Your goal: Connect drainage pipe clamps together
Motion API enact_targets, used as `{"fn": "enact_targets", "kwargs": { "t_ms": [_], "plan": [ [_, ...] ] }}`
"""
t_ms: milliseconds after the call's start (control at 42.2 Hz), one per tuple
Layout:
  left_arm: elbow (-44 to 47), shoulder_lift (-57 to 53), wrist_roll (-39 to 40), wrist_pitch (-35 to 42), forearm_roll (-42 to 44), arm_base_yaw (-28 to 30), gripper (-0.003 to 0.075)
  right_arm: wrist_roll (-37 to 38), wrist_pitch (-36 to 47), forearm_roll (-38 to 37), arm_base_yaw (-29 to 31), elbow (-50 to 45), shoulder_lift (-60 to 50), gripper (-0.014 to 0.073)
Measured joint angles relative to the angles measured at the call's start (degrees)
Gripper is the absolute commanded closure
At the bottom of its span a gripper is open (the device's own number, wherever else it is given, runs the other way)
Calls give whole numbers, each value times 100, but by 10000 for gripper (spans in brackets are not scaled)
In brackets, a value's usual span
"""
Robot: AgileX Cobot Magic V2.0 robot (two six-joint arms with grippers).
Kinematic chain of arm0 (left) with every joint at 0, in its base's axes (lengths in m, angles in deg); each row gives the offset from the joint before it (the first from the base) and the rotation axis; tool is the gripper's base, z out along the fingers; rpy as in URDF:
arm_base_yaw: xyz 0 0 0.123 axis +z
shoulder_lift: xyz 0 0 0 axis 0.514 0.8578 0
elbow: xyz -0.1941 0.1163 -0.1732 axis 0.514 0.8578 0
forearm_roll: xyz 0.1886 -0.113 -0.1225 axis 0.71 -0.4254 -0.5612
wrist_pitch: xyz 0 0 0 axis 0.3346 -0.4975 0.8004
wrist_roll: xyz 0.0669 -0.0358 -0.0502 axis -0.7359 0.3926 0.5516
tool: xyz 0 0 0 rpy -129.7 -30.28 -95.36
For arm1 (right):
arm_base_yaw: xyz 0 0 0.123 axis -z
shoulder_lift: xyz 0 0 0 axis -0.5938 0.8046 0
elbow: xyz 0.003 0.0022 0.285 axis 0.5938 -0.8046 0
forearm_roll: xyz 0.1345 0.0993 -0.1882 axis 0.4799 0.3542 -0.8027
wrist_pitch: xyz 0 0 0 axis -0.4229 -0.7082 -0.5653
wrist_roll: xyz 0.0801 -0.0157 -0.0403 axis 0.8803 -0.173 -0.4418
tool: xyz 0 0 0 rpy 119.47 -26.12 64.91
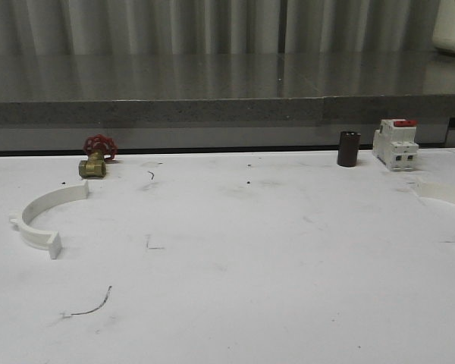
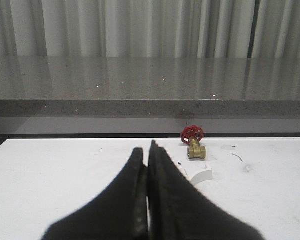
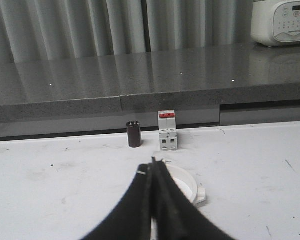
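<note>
Clamps: one half [image 1: 42, 216] near the valve [image 1: 96, 158], other [image 3: 186, 186] near the breaker [image 3: 167, 130]. Left pincer [image 2: 149, 165] together; right pincer [image 3: 153, 167] together.

No text, label or number is sharp enough to read

One clamp half [image 1: 44, 214] lies at the table's [image 1: 235, 273] left, the other [image 1: 446, 196] at its right edge (partly cut off), well apart.
</note>
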Motion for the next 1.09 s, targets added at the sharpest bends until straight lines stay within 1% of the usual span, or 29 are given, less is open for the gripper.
{"fn": "enact_targets", "kwargs": {
  "t_ms": [711, 806, 877, 925, 972, 1091],
  "plan": [
    [0, 0, 0, 0, 0, 0, 741, 0, 0, 0, 0, 0, 0, 710],
    [0, 0, 0, 0, 0, 0, 741, 0, 97, 0, 0, 0, 0, 710],
    [0, 0, 0, 99, 0, 0, 741, 0, 97, 0, 0, 0, 0, 710],
    [-22, 0, 0, 178, 0, 0, 741, 0, -32, 0, 0, 119, 0, 710],
    [-152, 0, 0, 193, 0, 0, 741, 0, -343, 0, 0, 491, 0, 710],
    [-1101, 24, 0, 144, 0, 0, 741, 0, -1173, -106, 0, 1656, 77, 710]
  ]
}}
